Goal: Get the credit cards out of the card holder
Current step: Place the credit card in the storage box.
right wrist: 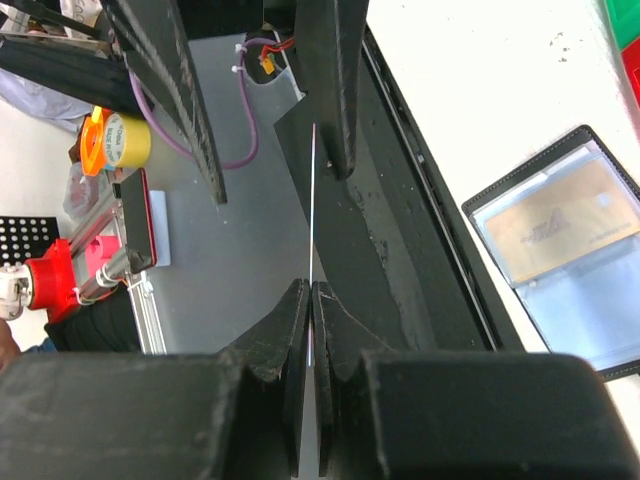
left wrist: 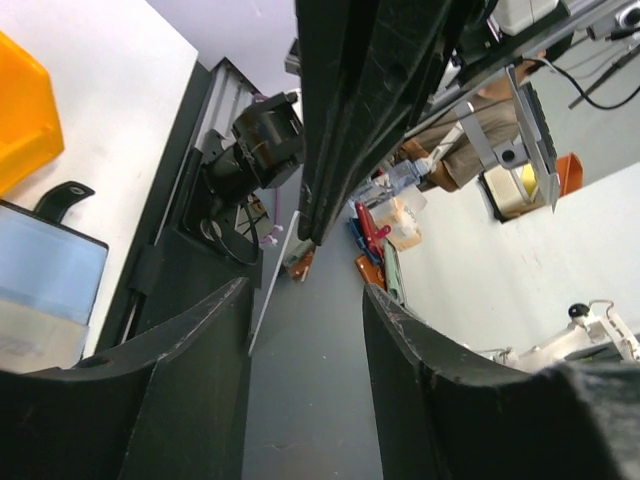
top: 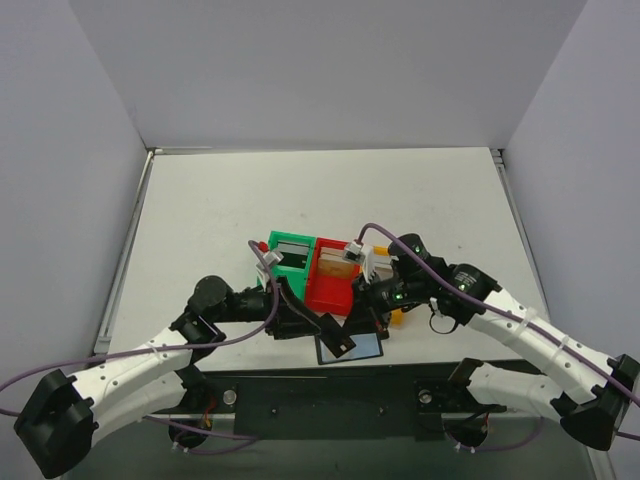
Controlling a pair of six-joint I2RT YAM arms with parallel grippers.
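Note:
On the table is a row of joined boxes: green point(top: 290, 268), red point(top: 330, 285), and orange point(left wrist: 20, 100), which my right arm mostly covers from above. A grey card point(top: 292, 246) stands in the green box and a tan one point(top: 334, 258) in the red. My right gripper point(right wrist: 312, 290) is shut on a thin credit card point(right wrist: 312, 200), seen edge-on as a pale line. That card reaches between the fingers of my left gripper point(left wrist: 305, 295), which is open, with the card's edge point(left wrist: 270, 290) close to one finger. A black-bordered card point(right wrist: 565, 260) holder lies flat on the table.
Both grippers meet just in front of the boxes, near the table's front edge point(top: 330, 375). The black-bordered card point(top: 352, 347) holder lies under them. White walls close the table on three sides. Beyond the front edge there is floor and workshop clutter point(right wrist: 110, 150).

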